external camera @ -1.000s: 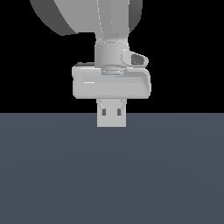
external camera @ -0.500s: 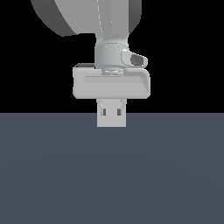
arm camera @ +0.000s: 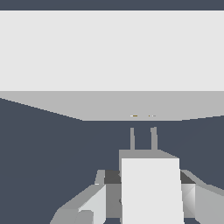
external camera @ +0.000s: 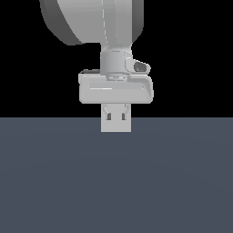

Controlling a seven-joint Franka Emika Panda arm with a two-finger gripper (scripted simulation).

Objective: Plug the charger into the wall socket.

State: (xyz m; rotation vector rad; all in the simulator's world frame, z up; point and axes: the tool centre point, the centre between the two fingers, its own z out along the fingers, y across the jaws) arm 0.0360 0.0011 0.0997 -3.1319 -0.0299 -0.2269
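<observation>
In the wrist view my gripper point(arm camera: 148, 199) is shut on the charger point(arm camera: 151, 188), a light grey-white block with two thin prongs pointing forward. The prong tips stand just short of the two tiny holes in the shaded face of the wall socket point(arm camera: 109, 105), roughly in line with them. The socket fills the view ahead. In the exterior view the gripper point(external camera: 116, 117) hangs straight down, its fingers point(external camera: 109, 116) against a small light square. I cannot tell there whether that square is charger or socket.
A dark blue-grey floor point(external camera: 116, 182) spreads below the gripper, with a black backdrop behind. The arm's large grey link point(external camera: 91, 18) looms above the hand. No other objects show.
</observation>
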